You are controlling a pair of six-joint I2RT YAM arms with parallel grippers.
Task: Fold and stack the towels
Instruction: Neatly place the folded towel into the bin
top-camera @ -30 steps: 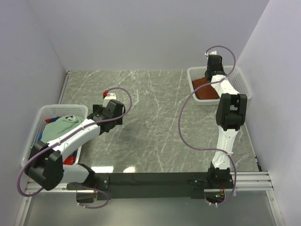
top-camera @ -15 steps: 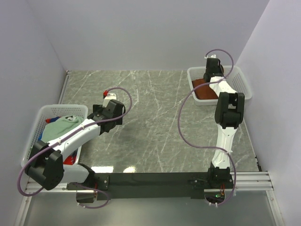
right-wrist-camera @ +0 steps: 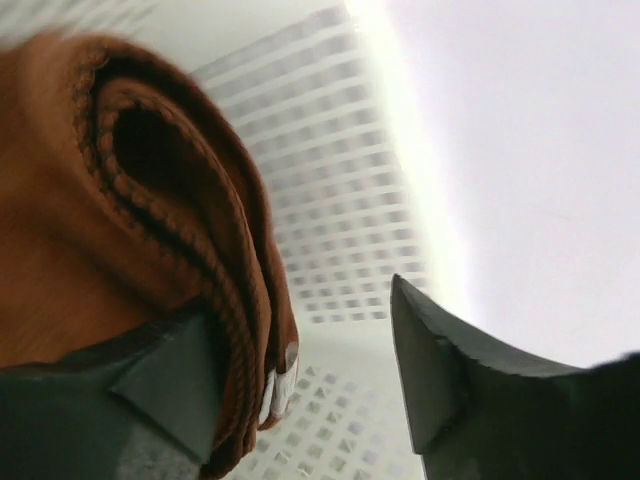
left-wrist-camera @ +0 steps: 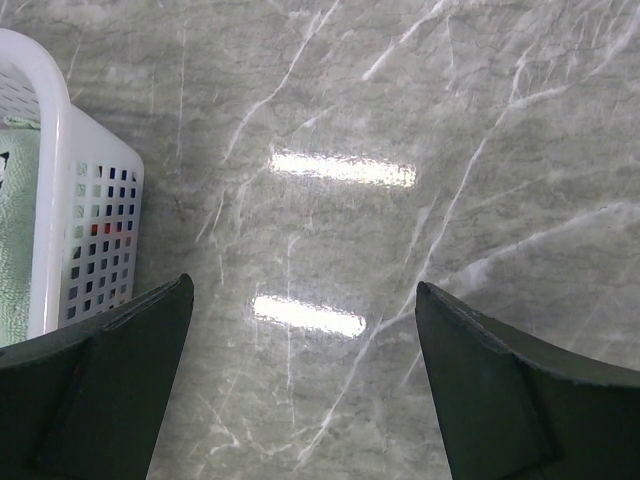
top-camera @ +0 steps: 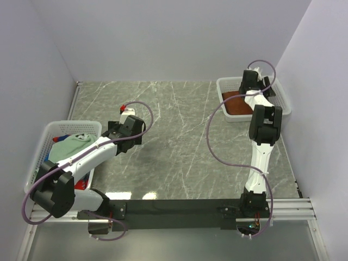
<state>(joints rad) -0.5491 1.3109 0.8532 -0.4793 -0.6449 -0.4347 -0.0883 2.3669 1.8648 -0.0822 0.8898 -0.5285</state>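
Note:
A folded rust-brown towel (top-camera: pixel 235 103) lies in the white mesh basket (top-camera: pixel 227 81) at the back right. My right gripper (top-camera: pixel 252 82) is down inside that basket and open. In the right wrist view its jaws (right-wrist-camera: pixel 300 310) stand apart. The towel's rolled edge (right-wrist-camera: pixel 150 200) rests against the left finger (right-wrist-camera: pixel 170 390), and the right finger (right-wrist-camera: pixel 450 380) is free. Several more towels sit in the left basket (top-camera: pixel 70 124), with a mint-green one (top-camera: pixel 68 147) on top. My left gripper (top-camera: pixel 123 134) hangs open over bare table just right of it.
The left basket's wall (left-wrist-camera: pixel 90 215) is close to my left gripper's left finger, with green cloth (left-wrist-camera: pixel 15 230) behind it. Grey marble table (top-camera: pixel 179 136) runs between the two baskets. White walls close in the back and sides. The right basket's mesh wall (right-wrist-camera: pixel 330 200) is right in front of the right gripper.
My right gripper has gone from shut to open over the rust-brown towel in the right basket, and its wrist shifted slightly right. The left arm has not moved.

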